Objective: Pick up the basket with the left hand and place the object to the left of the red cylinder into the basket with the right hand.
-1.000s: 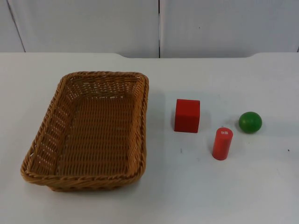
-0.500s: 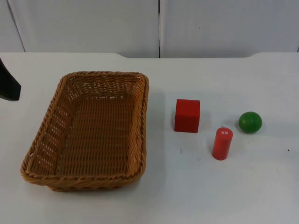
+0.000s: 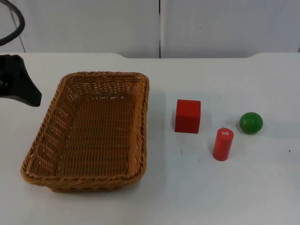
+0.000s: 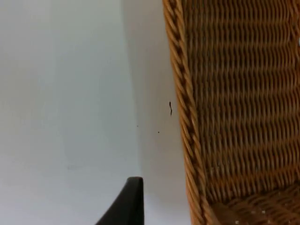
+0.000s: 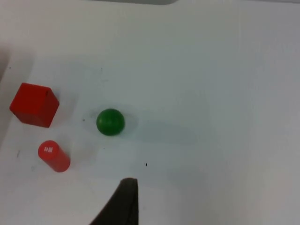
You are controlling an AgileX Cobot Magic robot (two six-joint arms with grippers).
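While the left claw point(image 3: 21, 89) hangs just off the basket's point(image 3: 89, 131) far-left corner, beside the rim and not touching it, I cannot tell whether it is parted or closed. From that claw the basket stretches away to the right and toward the near edge of the worktop point(image 3: 187, 187), its long axis running front to back, so the left arm is clearly the nearer one for the lift. Well to the right of the basket stands the red cube point(image 3: 188, 116), just left of the red cylinder point(image 3: 223, 144), with the right claw point(image 5: 123, 206) above that group, its state unreadable.
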